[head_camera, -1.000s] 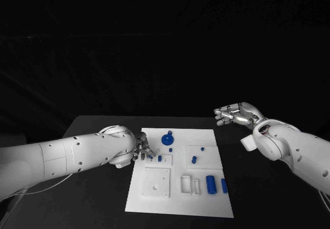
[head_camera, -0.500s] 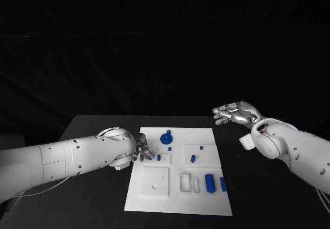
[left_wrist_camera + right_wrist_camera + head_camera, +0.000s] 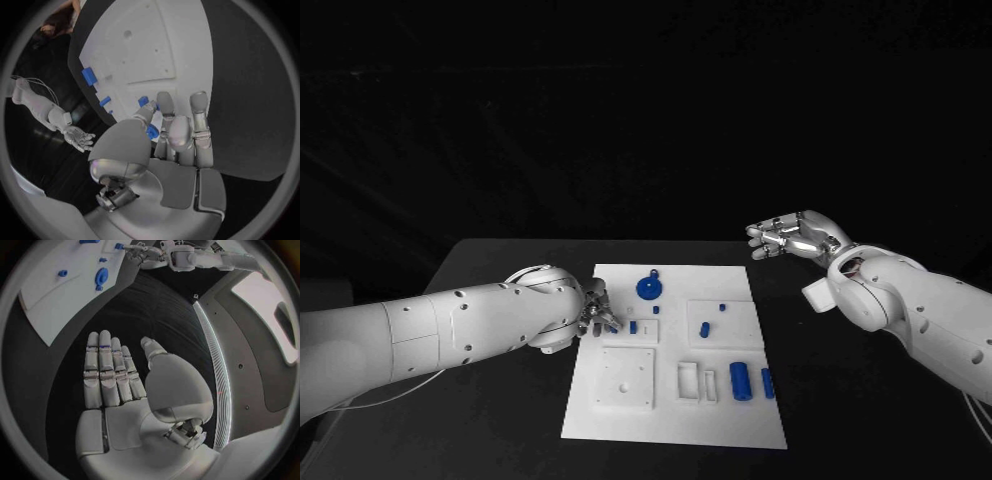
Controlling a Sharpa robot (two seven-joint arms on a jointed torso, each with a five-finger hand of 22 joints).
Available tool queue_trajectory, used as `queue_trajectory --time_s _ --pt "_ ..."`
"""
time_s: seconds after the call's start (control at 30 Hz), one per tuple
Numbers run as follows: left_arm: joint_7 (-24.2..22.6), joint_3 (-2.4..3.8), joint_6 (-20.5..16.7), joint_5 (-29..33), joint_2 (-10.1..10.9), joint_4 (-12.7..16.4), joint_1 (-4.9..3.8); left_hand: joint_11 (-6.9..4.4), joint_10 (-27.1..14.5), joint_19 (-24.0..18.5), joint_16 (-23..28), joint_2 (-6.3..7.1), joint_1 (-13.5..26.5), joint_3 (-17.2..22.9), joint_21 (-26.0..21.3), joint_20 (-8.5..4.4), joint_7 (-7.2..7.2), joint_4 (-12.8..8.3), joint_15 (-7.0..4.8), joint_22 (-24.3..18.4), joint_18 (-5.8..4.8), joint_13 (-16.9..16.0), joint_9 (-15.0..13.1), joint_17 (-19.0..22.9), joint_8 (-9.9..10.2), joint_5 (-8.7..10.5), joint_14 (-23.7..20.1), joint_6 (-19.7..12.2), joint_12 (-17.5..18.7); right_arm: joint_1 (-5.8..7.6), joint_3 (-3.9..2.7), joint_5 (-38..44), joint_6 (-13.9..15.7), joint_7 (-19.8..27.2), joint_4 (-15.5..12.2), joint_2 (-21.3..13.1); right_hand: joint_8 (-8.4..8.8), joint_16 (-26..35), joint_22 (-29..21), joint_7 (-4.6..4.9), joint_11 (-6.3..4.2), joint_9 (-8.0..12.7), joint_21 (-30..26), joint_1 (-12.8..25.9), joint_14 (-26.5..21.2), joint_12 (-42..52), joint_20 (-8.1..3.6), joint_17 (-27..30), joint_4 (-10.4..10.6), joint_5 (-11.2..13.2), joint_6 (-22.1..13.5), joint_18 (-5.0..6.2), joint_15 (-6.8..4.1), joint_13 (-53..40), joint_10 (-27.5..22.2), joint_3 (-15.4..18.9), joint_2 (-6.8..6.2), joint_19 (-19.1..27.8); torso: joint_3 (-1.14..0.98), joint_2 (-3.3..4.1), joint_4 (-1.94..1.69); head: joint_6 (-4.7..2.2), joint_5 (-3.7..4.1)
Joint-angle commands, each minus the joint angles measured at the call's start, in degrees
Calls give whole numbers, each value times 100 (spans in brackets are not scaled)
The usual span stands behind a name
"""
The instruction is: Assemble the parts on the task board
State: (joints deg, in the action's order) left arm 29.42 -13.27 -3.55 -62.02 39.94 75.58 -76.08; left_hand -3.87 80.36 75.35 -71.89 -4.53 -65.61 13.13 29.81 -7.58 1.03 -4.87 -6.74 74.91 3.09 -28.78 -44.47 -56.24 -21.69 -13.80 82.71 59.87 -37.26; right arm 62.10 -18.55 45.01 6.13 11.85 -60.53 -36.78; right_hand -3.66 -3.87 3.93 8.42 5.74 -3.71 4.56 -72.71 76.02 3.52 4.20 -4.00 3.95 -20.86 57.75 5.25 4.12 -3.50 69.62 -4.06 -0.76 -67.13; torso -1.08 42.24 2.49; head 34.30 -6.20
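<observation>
The white task board lies in the middle of the table. My left hand hovers at its left edge, near a small blue peg standing in a raised white block. In the left wrist view a small blue part sits pinched between the thumb and a finger of that hand, over the board. My right hand is raised beyond the board's right far corner, fingers straight and apart in the right wrist view, holding nothing.
On the board are a round blue knob, small blue pegs, two blue cylinders near the front right, and raised white blocks. Black table surrounds the board on all sides.
</observation>
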Motion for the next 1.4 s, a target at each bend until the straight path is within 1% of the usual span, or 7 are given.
queue_trajectory --time_s 0.03,0.43,1.0,1.17,1.2,1.3,1.4 --pt "-36 0 122 -42 -13 0 6 7 31 13 -20 10 -71 466 25 41 -157 -434 2 101 41 -6 -244 23 -18 -6 40 193 32 -5 -2 -8 -104 28 -8 -2 11 28 -9 -6 -6 10 -32 -14 -23 -12 -8 -1 8 -15 -39 -15 1 5 -36 36 56 38 3 0 -2 2 10" --pt "-48 0 209 -30 -70 -80 11 8 30 13 -20 7 -75 467 22 42 -154 -433 3 101 41 -8 -238 31 -16 7 39 187 33 -6 -2 -8 -104 27 -13 -7 11 28 -9 -6 -6 10 -32 -14 -23 -12 -8 -1 8 -15 -39 -15 1 5 -36 36 56 38 0 1 -3 9 19" --pt "-81 0 248 -29 -228 -280 124 10 20 13 -13 -5 -74 433 14 41 -153 -393 2 99 43 -13 -215 53 -5 83 35 173 32 -9 -2 -9 -108 27 -20 -10 11 28 -9 -6 -6 10 -32 -14 -23 -12 -8 -1 8 -15 -39 -15 1 5 -36 36 56 38 1 2 0 12 36" --pt "-74 1 275 5 -237 -311 129 8 7 15 2 55 -54 358 1 33 -159 -337 -3 99 34 -15 -129 82 70 119 28 200 35 -10 -2 -11 -105 25 -19 -17 11 28 -9 -6 -6 10 -32 -14 -23 -12 -8 -1 8 -15 -39 -15 1 5 -36 36 56 38 0 -3 -6 25 52" --pt "-69 1 280 11 -237 -317 130 6 2 12 13 67 -61 334 -5 28 -155 -319 -7 97 30 -14 -102 97 101 193 26 195 36 -11 -2 -12 -104 25 -20 -18 11 28 -9 -6 -6 10 -32 -14 -23 -12 -8 -1 8 -15 -39 -15 1 5 -36 36 56 38 0 -3 -7 22 53" --pt "-49 0 293 30 -233 -329 131 1 -14 13 40 127 -25 181 -15 20 -176 -239 -9 95 18 -19 -42 134 158 643 18 208 34 -11 -2 -14 -101 24 -20 -22 11 28 -9 -3 -4 10 -32 -18 -26 -12 -6 -1 8 -12 -47 -14 3 5 -40 56 63 42 1 -3 -7 20 51" --pt "-30 0 294 45 -226 -337 131 -14 -47 21 71 248 37 -144 -36 -12 -197 -50 -29 91 -13 -32 26 173 206 784 15 258 18 -12 -2 -17 -96 22 -19 -26 10 28 -9 -1 -3 9 -32 -15 -29 -12 -5 -1 10 -16 -54 -14 4 5 -42 67 65 43 2 -2 -6 18 54"
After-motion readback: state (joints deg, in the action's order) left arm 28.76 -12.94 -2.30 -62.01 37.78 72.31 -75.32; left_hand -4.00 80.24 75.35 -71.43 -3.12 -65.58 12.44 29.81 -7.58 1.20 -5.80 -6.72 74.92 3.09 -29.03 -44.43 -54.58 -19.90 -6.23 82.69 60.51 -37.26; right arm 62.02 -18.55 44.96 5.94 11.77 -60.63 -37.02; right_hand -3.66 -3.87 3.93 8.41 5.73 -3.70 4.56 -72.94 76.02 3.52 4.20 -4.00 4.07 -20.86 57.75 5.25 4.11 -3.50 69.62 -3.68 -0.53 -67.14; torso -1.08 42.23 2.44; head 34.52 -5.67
